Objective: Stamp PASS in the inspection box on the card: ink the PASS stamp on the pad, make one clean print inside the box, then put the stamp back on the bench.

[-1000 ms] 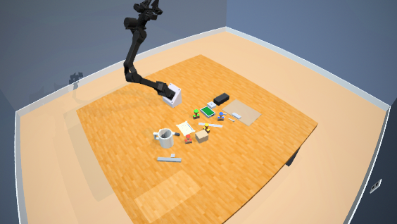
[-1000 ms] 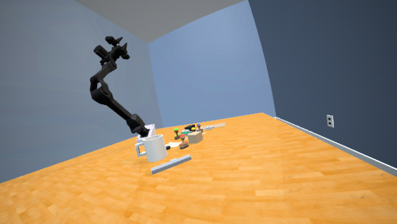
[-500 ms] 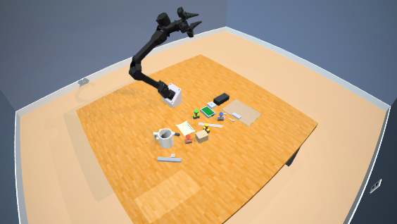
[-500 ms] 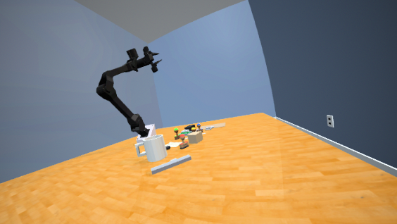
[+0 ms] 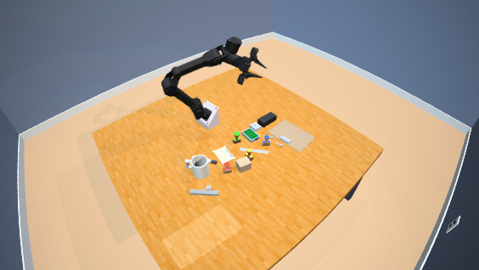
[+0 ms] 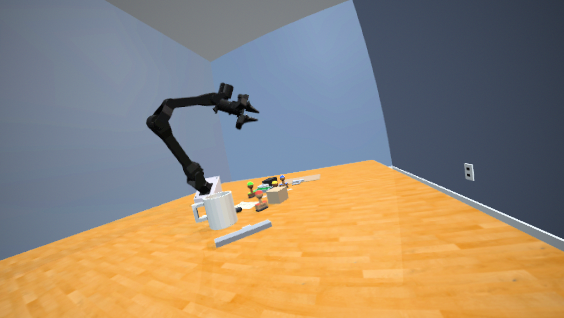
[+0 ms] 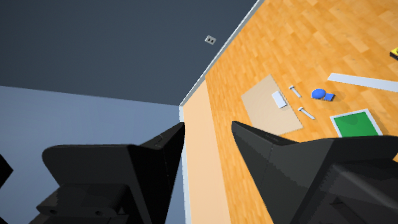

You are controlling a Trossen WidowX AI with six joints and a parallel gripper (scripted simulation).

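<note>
Arm raised high over the far side of the bench (image 5: 297, 204), gripper (image 5: 253, 64) half open, nothing between its fingers. Which stamp is PASS can't be read: green-knobbed stamp (image 5: 236, 137), blue one (image 5: 267, 139), yellow one (image 5: 250, 154) and red one (image 5: 227, 167) all stand on the bench. Green ink pad (image 5: 250, 134) lies between the green and blue stamps. White card (image 5: 223, 154) lies flat beside the mug (image 5: 200, 165), near the red stamp.

Arm raised high, gripper (image 5: 253, 65) half-open, empty.
</note>
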